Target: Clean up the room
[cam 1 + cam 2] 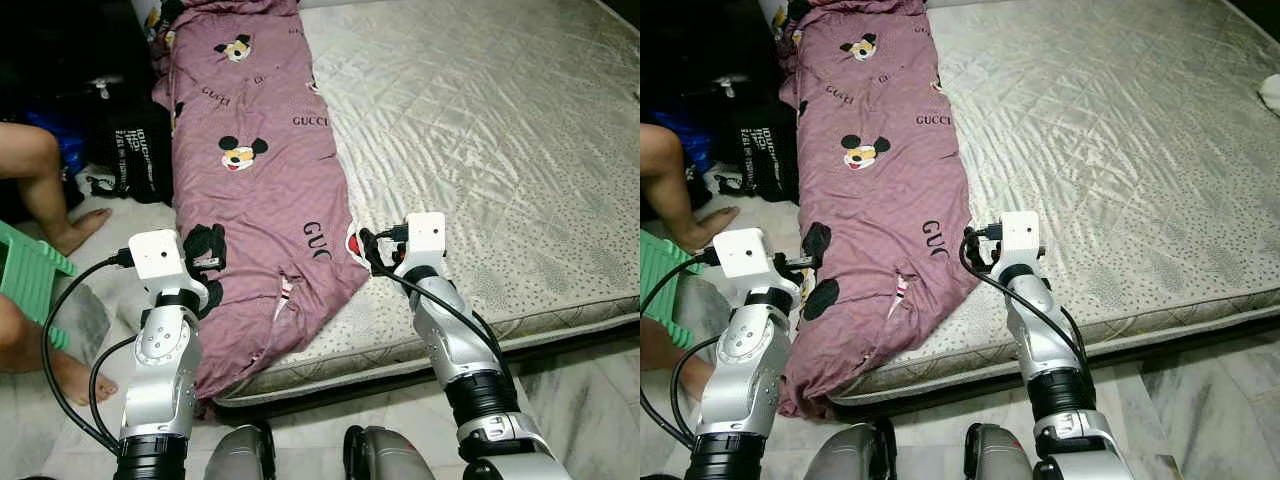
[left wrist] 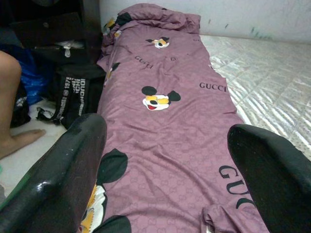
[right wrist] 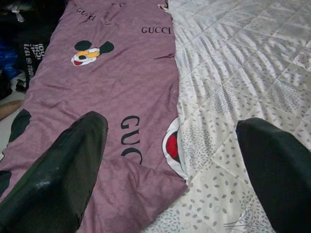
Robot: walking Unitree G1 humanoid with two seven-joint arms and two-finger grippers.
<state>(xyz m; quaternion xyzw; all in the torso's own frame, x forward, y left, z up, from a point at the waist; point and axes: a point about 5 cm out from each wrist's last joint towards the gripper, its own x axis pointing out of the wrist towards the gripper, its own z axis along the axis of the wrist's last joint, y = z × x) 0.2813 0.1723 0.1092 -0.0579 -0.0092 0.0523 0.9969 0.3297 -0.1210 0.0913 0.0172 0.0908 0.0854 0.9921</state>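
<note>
A purple blanket (image 1: 260,170) printed with cartoon mice and GUCCI lettering lies lengthwise along the left side of a mattress (image 1: 480,130) covered in a pale quilted sheet. Its near end droops over the mattress's front edge toward the floor. My left gripper (image 1: 205,255) hovers open over the blanket's near left corner; in the left wrist view its fingers (image 2: 63,174) spread wide above the purple cloth. My right gripper (image 1: 368,250) is open at the blanket's near right edge, where cloth meets sheet (image 3: 214,121), with nothing between its fingers.
A person's bare legs (image 1: 40,180) and foot are at the left beside a green plastic stool (image 1: 30,275). A black bag (image 1: 130,150) stands on the floor against the mattress's left side. A small white item (image 1: 1270,92) lies at the far right.
</note>
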